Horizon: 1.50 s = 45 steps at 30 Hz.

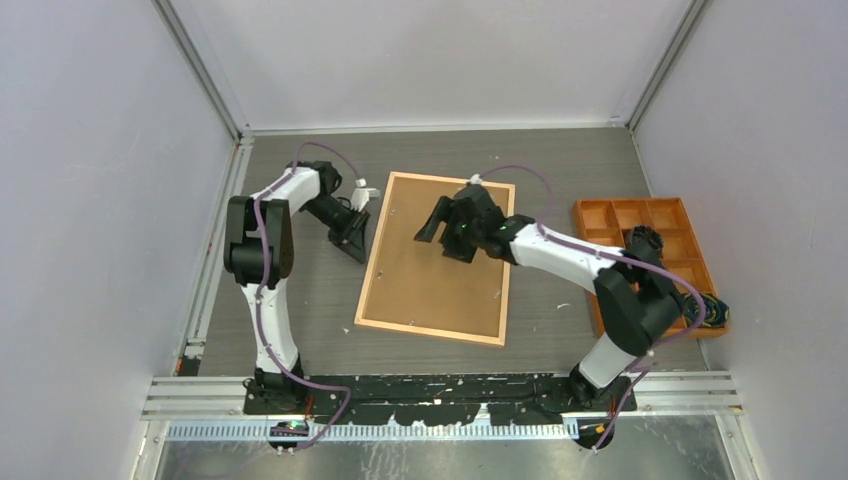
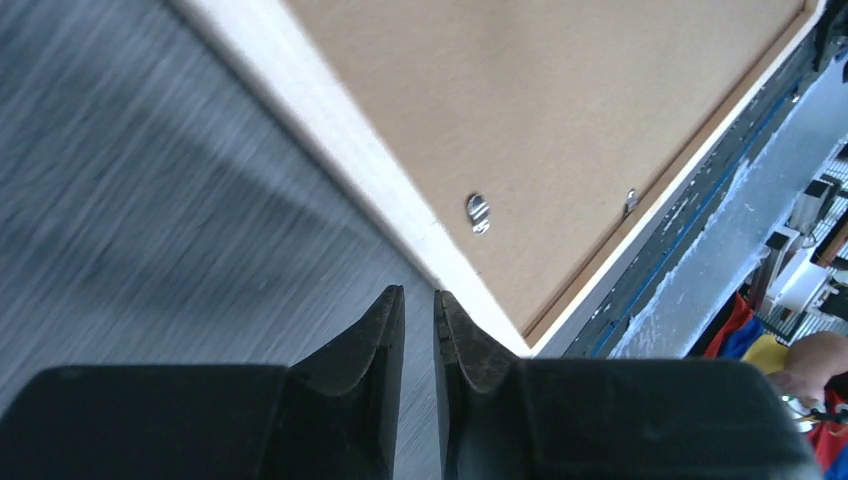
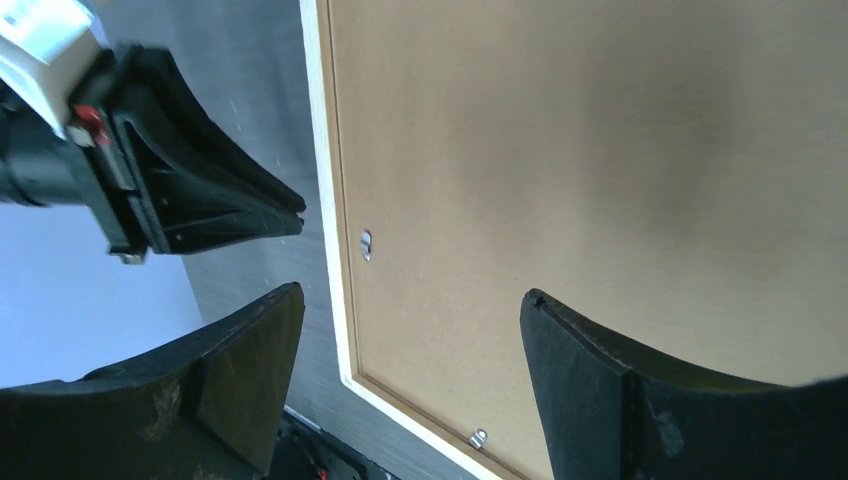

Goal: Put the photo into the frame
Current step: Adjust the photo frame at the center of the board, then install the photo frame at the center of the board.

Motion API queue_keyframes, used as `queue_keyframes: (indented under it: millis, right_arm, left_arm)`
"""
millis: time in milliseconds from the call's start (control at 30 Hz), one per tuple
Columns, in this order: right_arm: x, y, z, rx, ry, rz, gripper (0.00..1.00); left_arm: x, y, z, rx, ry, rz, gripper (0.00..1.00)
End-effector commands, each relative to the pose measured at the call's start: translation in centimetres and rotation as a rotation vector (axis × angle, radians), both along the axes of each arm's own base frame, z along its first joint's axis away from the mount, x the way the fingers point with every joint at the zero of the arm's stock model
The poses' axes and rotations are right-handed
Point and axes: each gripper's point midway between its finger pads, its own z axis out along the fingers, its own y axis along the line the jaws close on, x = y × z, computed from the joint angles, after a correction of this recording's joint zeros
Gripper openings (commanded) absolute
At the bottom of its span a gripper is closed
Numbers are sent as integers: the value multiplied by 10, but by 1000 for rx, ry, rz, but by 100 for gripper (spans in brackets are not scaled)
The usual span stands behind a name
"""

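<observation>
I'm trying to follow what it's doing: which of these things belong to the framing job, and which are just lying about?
In the job:
the frame, lying back up;
the brown backing board, inside it;
the left jaws, beside the frame's edge;
the right jaws, open, over the backing board.

Lying about:
the orange tray, off to the right.

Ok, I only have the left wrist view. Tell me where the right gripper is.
Observer: The right gripper hangs above the brown board, toward the far end of the frame.
Operator: Give me its jaws.
Observer: Wide open, nothing between them.
Operator: Report what lies right of the frame.
Observer: An orange compartment tray, apart from the frame.
</observation>
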Motion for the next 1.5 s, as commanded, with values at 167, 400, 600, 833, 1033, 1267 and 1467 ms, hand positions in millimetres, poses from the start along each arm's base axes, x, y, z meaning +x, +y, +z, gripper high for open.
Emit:
queue_keyframes:
  millis: [167,400,600,833,1033,1267,1467]
  right_arm:
    - [-15,109,1,141,-54,257,76]
    - [-23,136,-27,167,14,319,66]
    - [-28,142,-43,160,47,334,64]
    - [-30,148,-56,169,82,343,63]
    - [-31,155,-61,174,96,356,63]
    - [-29,158,-66,176,105,355,62]
    - [-32,161,-70,182,120,360,62]
  left_arm:
    - [-5,-19,0,-81,54,18,23]
    - [-1,-19,-11,-71,76,29,24]
    - [-2,-22,-12,-91,88,31,24]
    - [-3,-22,-16,-89,98,33,13]
    - [-4,-22,-17,-86,99,34,11]
    - [-4,-21,-19,-83,94,30,9]
    - [-3,-20,-20,-80,87,33,8]
